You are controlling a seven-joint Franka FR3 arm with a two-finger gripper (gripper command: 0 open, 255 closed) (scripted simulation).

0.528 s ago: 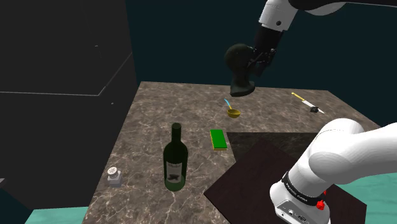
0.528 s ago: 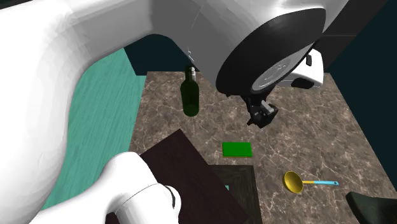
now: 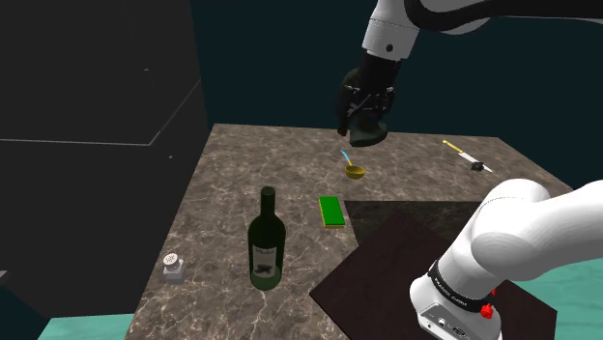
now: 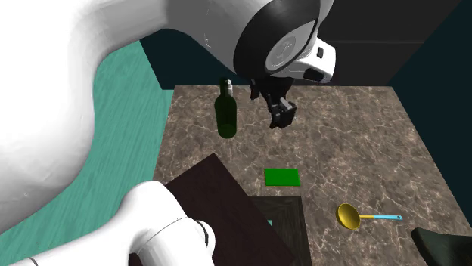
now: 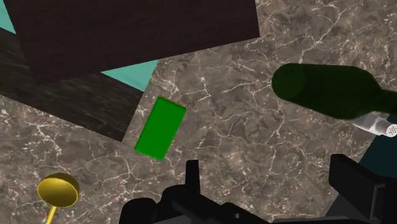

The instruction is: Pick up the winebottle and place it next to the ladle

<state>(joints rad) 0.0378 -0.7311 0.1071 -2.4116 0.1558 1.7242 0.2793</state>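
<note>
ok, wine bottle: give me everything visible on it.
The wine bottle is dark green and glassy-looking, with a slim neck, a dark tip and a light label bearing a dark mark. It stands upright on the brown marbled counter, towards its front edge in the shoulder view, with a small white shaker nearby but apart. Only the counter touches it; the open end effector hangs well away.

The brown marbled tabletop lies below the pincer. Off one finger's side stands a dark green winebottle, with a small white shaker just past it. Off the other side lie a flat green block and, farther out, a gold ladle.
</note>
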